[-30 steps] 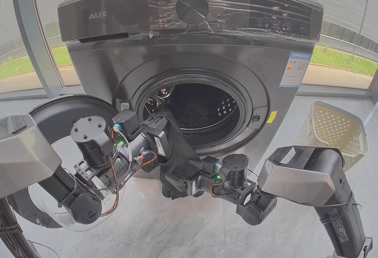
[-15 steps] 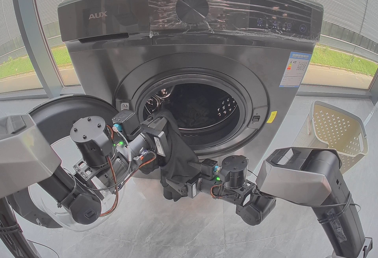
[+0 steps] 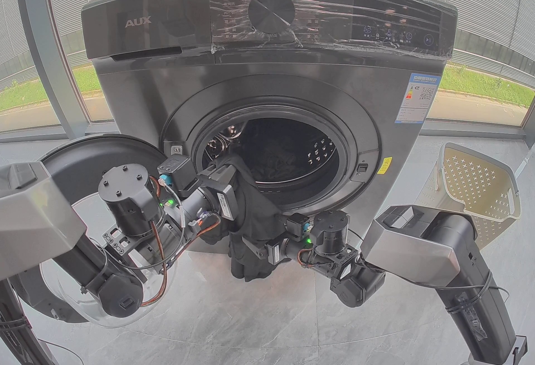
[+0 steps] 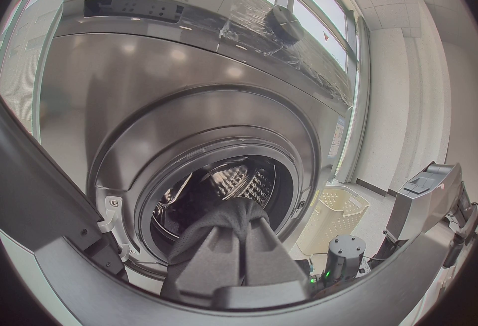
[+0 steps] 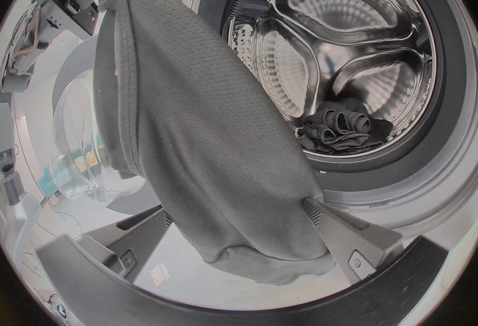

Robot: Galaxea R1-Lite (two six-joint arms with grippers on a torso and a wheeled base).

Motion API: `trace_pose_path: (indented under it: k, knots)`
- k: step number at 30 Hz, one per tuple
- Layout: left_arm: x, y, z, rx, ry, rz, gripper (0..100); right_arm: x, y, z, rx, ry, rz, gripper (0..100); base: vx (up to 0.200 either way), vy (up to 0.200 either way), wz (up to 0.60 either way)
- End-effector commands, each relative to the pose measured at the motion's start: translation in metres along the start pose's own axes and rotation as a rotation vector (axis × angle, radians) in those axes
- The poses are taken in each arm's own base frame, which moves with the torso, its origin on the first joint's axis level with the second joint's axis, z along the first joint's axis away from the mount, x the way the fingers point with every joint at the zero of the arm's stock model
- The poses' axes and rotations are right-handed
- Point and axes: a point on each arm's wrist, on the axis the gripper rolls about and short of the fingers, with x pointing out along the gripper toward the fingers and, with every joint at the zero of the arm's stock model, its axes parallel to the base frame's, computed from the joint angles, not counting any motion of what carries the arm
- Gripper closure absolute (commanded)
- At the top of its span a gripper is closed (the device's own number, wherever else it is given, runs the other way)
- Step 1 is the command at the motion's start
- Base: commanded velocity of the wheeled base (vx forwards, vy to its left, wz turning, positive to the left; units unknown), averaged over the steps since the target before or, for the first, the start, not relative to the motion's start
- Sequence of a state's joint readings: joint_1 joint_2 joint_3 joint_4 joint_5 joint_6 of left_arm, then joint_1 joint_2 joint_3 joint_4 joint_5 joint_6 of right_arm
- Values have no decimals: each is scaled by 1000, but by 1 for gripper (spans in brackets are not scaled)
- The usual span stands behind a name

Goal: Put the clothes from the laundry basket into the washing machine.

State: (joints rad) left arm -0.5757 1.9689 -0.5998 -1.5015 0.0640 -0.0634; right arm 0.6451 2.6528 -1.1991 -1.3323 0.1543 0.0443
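We note: dark grey knit garment (image 3: 253, 218) hanging before open grey front-loading washing machine (image 3: 267, 76); dark crumpled clothes (image 5: 343, 129) in drum; cream perforated laundry basket (image 3: 480, 186) beside.

The head view looks forward and down from above the arms at the front of the washing machine (image 3: 267, 81), with the laundry basket (image 3: 479, 187) near its right edge. The left wrist view sits low and close, facing up at the drum opening (image 4: 234, 182). The right wrist view sits nearest, looking almost straight into it. All 3 share that opening and the dark garment (image 5: 209, 142). The head and left wrist views also share the basket.
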Motion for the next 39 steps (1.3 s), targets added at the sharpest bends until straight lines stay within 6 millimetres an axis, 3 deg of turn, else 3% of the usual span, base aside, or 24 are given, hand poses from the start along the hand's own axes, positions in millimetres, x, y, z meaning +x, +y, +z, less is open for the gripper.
trace_pose_path:
  k: [1, 8, 10, 13, 18, 21, 27, 35, 39]
  knots:
    - [-1, 3, 0, 0, 3, 9, 100, -3, -14, -1, 1, -1, -34, 0, 0, 0, 0]
    - [0, 8, -1, 4, 6, 24, 100, -21, -3, 7, -15, 24, -1, 0, 0, 0, 0]
    - [0, 9, -1, 3, 5, 27, 100, -35, 23, 0, -12, 87, 128, 0, 0, 0, 0]
    - [1, 8, -1, 3, 3, 25, 100, -36, 39, -5, -10, 113, 196, 0, 0, 0, 0]
    - [1, 6, 0, 2, 2, 21, 100, -11, 46, -13, -11, 73, 223, 0, 0, 0, 0]
    - [0, 6, 0, 1, 1, 33, 100, 1, 48, -8, 21, 30, 231, 0, 0, 0, 0]
    - [1, 6, 0, 1, -3, 34, 100, 6, 67, -1, 95, 9, 265, 0, 0, 0, 0]
    - [1, 5, 1, -1, -8, 33, 100, 12, 66, -6, 95, 5, 241, 0, 0, 0, 0]
    - [2, 5, 2, -1, -9, 32, 100, 24, 59, -15, 87, 5, 165, 0, 0, 0, 0]
